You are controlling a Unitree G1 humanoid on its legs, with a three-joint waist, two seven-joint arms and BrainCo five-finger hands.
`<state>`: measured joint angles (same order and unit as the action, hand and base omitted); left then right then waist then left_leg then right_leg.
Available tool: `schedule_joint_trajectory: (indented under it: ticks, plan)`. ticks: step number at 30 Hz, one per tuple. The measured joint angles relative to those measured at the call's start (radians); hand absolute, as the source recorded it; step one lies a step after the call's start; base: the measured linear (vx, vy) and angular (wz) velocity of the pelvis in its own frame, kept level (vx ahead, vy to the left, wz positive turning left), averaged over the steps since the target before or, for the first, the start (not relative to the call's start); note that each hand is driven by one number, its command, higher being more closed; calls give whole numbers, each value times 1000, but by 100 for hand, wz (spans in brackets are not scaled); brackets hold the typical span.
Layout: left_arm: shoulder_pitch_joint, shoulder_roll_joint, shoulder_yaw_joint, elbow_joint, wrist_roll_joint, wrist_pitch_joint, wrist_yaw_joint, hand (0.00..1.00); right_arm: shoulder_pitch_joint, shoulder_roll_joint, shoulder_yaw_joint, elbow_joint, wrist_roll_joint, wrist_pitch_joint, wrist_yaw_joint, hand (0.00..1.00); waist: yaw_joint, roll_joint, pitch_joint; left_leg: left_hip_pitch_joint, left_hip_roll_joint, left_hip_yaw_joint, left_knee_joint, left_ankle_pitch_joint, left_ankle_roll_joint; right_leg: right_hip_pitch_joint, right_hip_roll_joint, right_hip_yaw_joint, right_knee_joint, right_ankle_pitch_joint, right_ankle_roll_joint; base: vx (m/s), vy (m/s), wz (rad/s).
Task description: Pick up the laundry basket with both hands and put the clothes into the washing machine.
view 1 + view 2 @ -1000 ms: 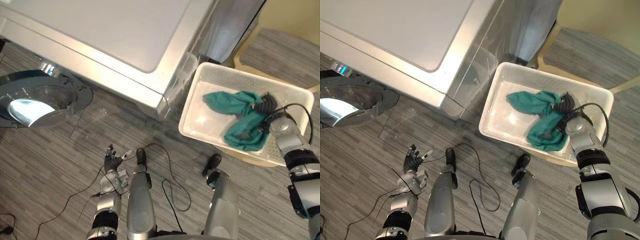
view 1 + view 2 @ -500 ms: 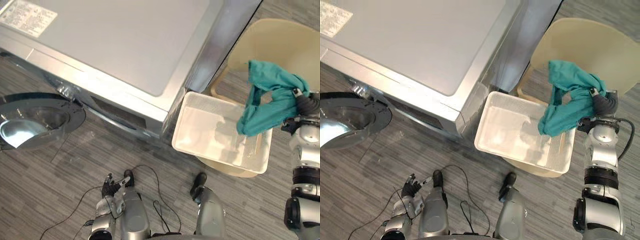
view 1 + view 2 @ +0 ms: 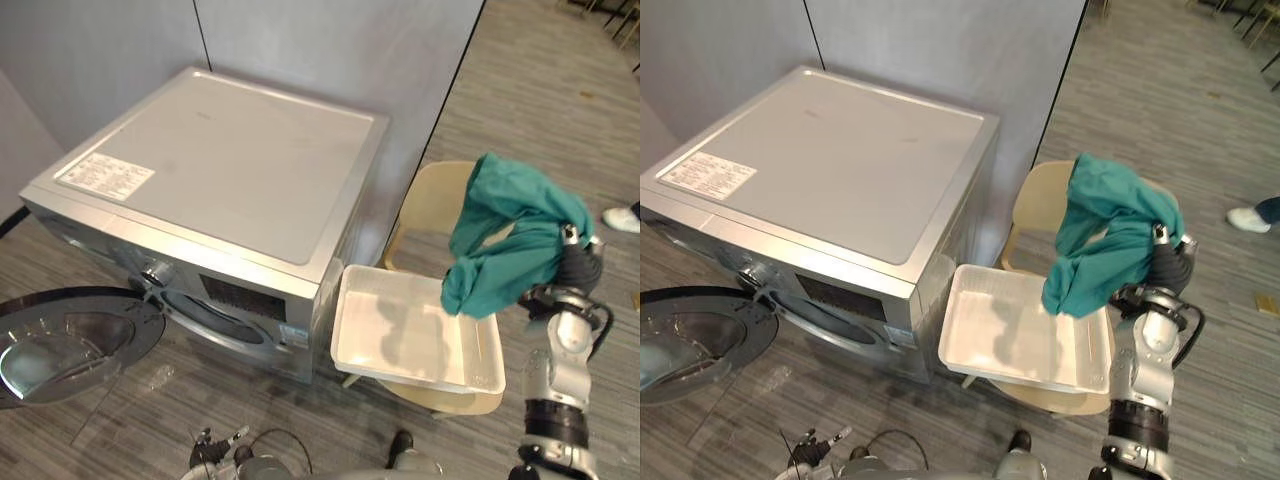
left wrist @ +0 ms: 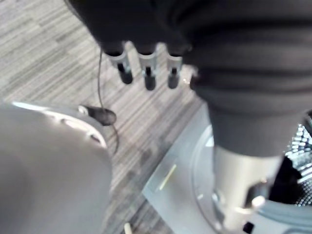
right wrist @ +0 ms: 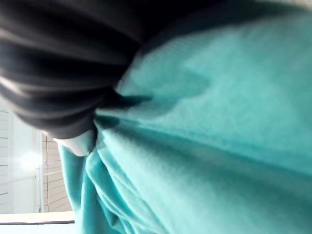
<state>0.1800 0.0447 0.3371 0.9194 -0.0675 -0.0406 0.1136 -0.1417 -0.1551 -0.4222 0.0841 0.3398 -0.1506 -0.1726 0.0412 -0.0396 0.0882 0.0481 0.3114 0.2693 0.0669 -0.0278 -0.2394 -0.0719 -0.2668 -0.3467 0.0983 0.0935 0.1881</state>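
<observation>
My right hand (image 3: pixel 577 270) is raised at the right, shut on a teal cloth (image 3: pixel 510 235) that hangs from it in the air above the right end of the white laundry basket (image 3: pixel 400 335). Close up, the teal cloth (image 5: pixel 219 122) bunches against the hand's dark cover (image 5: pixel 58 73). The basket holds nothing else and rests on a beige chair (image 3: pixel 425 205) beside the silver washing machine (image 3: pixel 220 170). The machine's round door (image 3: pixel 60 340) stands open at the lower left. My left hand (image 3: pixel 212 447) hangs low near the floor, its fingers (image 4: pixel 146 73) straight and holding nothing.
A grey wall panel (image 3: pixel 330 50) stands behind the washing machine. A person's shoe (image 3: pixel 622 218) shows at the far right on the striped floor (image 3: pixel 540 90). The open door reaches out over the floor in front of the machine.
My right hand has lifted the teal cloth out of the basket and up above it. The camera has tilted up, so the whole scene has shifted. My left hand stays low.
</observation>
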Motion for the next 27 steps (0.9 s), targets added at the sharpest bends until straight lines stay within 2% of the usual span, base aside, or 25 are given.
schedule_joint_trajectory:
  ticks: [2,5,8,10,13,18,21,23,24,27]
  plan:
    - [-2,-20,20,4,-2,2,0,0,29,16,3,-16,5,0,0,100,1,9,-20,-1,1,-16,-4,0,1,22,6,-10,-36,13,5,13,3,13]
    - [2,-49,8,-22,-11,2,0,0,61,33,41,-66,35,-2,3,100,3,38,-47,0,1,-21,-14,2,-3,45,14,-16,-70,29,2,15,0,7]
    - [23,-67,-39,-145,-43,-5,-2,0,64,60,62,-70,63,-17,5,100,2,51,-59,2,2,-21,-15,2,-3,56,17,-22,-77,30,2,19,-1,4]
    - [27,-80,-64,-250,-76,-28,-2,0,76,89,86,-71,81,-27,13,100,2,52,-59,18,2,-22,-15,2,-3,69,18,-26,-80,32,2,36,0,5]
    - [11,-80,-71,-285,-100,-56,0,0,99,130,139,-75,94,-29,38,100,1,52,-66,28,2,-20,-17,0,-3,85,18,-26,-82,31,3,5,0,2]
    - [21,-81,-70,-236,-99,-57,4,0,125,163,241,-105,144,-37,48,100,5,60,-68,36,2,-18,-10,-4,-1,85,19,-14,-78,29,5,-9,-5,-5]
    - [46,-89,-57,-129,-99,-49,14,0,128,172,318,-105,213,-40,51,100,9,76,-60,33,18,-17,51,-43,0,77,17,0,-16,-8,8,-22,-10,-6]
    - [66,-91,-48,-92,-100,-42,22,0,128,169,363,-105,243,-47,61,100,27,84,-56,18,37,-20,95,-63,1,49,17,3,58,-51,3,-33,-27,1]
    - [69,-95,-25,-87,-111,-38,22,0,124,166,387,-105,261,-59,70,100,31,90,-48,-8,47,-39,113,-64,3,22,16,-4,111,-79,-7,-56,-58,29]
    - [55,-94,-4,-90,-120,-36,26,0,91,163,425,-116,279,-80,85,100,31,85,-23,-105,57,-129,118,-34,14,-52,-4,-66,241,-158,-24,-98,-85,64]
